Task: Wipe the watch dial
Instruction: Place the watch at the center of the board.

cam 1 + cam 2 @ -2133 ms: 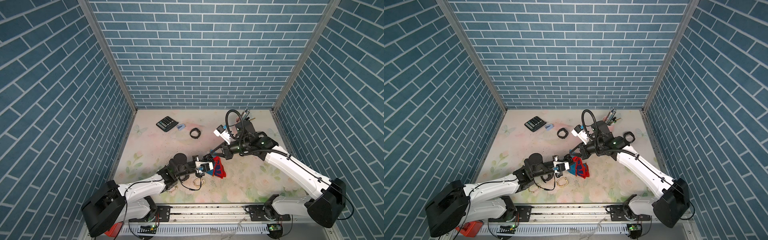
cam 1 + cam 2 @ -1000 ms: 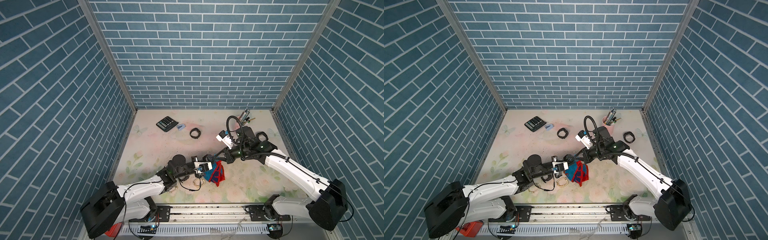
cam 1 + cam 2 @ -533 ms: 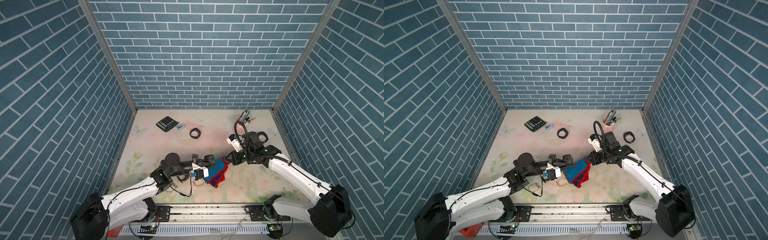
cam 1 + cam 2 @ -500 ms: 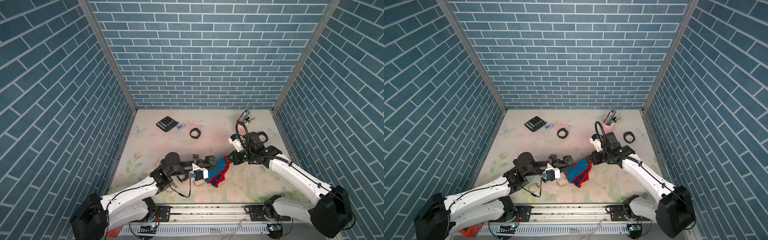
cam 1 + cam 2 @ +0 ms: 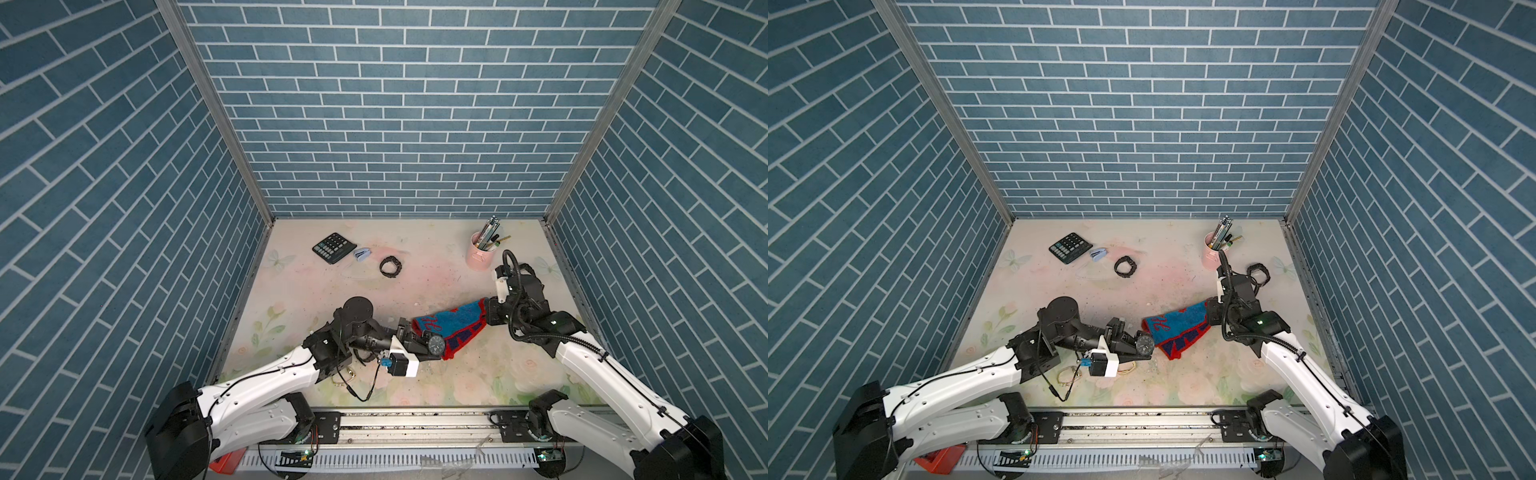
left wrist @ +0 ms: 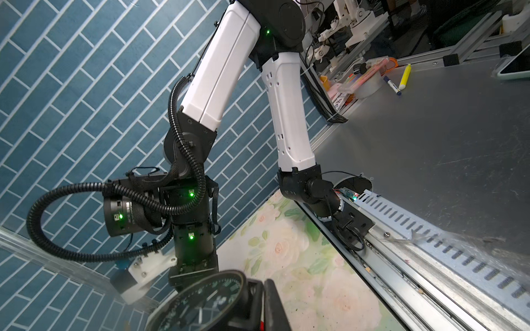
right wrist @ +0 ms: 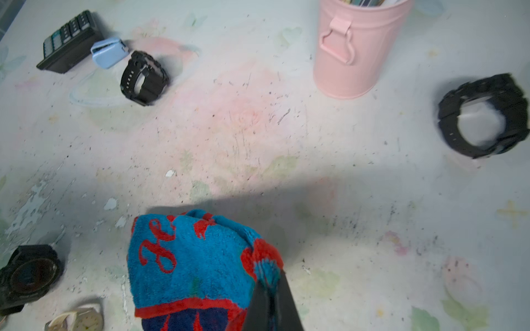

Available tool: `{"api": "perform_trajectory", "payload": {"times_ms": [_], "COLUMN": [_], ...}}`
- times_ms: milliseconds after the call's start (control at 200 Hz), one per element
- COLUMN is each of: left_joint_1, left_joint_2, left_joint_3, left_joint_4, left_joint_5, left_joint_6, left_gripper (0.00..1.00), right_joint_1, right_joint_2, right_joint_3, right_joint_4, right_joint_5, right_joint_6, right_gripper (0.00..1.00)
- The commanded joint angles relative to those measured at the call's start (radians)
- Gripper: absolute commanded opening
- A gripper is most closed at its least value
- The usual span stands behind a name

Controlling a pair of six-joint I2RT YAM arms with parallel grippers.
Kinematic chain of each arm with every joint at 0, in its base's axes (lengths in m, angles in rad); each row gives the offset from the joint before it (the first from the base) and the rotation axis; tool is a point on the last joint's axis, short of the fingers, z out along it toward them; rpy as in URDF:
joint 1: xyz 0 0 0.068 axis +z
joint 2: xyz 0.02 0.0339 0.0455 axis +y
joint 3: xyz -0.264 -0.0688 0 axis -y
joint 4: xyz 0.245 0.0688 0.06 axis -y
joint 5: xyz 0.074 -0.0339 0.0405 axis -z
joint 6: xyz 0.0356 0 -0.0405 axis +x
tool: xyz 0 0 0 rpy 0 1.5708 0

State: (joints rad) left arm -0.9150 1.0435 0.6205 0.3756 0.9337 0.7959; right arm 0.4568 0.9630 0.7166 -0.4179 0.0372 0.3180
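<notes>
On the blue terry cloth with red border and navy end (image 7: 195, 266): red script lettering, too folded to read.

In the pink metal bucket with a side handle (image 5: 478, 255), upright toward the far right of the pale floral worktop (image 5: 436, 282): a bunch of pens and pencils (image 5: 490, 235), too crowded to count.

At far left, side by side: one black calculator (image 5: 332, 248) and one small light-blue stapler (image 5: 362, 254).

Six watches in all.
- First, the black round-dial wristwatch (image 5: 435, 343), near the front middle, dial up. Gripped by the left tool (image 5: 423, 340), closed tight on it. Just beside the cloth's free end; touching or not, cannot tell.
- Second, a black strap watch beside the stapler (image 5: 390, 266).
- Third, a black strap watch near the bucket (image 5: 1258, 274), behind the right arm.
- The other three, one black and two pale gold, flat on the worktop under the left arm.

Clamped shut on the cloth's opposite corner: the right tool (image 5: 485, 312).
</notes>
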Motion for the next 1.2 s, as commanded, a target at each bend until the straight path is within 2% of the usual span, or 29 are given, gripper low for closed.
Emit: {"api": "perform_trajectory", "payload": {"times_ms": [0, 205, 350, 450, 565, 630, 775, 960, 1195], "left_joint_1": [-0.004, 0.015, 0.082, 0.147, 0.211, 0.233, 0.283, 0.309, 0.331], "left_joint_2": [0.027, 0.138, 0.220, 0.286, 0.381, 0.446, 0.616, 0.824, 1.053], "left_joint_3": [0.050, 0.196, 0.248, 0.266, 0.315, 0.352, 0.542, 0.727, 0.965], "left_joint_4": [-0.042, -0.249, -0.257, -0.244, -0.280, -0.308, -0.486, -0.595, -0.749], "left_joint_5": [-0.075, -0.264, -0.353, -0.379, -0.409, -0.477, -0.586, -0.600, -0.604], "left_joint_6": [-0.047, -0.163, -0.349, -0.427, -0.448, -0.462, -0.476, -0.444, -0.495], "left_gripper": [0.02, 0.02, 0.02, 0.01, 0.01, 0.02, 0.02, 0.02, 0.03], "right_joint_1": [-0.007, -0.009, -0.009, -0.010, -0.010, -0.010, -0.010, -0.012, -0.012], "right_joint_2": [-0.042, -0.066, -0.077, -0.094, -0.098, -0.095, -0.091, -0.089, -0.048], "right_joint_3": [-0.010, -0.004, 0.000, -0.010, -0.012, -0.005, -0.003, -0.004, -0.029], "right_joint_4": [0.040, 0.043, 0.039, 0.044, 0.043, 0.037, 0.036, 0.041, 0.085], "right_joint_5": [0.094, 0.101, 0.105, 0.109, 0.104, 0.101, 0.090, 0.077, -0.024], "right_joint_6": [0.027, 0.015, 0.014, 0.012, 0.012, 0.006, 0.010, 0.008, 0.072], "right_gripper": [0.00, 0.00, 0.00, 0.00, 0.00, 0.00, 0.00, 0.00, 0.00]}}
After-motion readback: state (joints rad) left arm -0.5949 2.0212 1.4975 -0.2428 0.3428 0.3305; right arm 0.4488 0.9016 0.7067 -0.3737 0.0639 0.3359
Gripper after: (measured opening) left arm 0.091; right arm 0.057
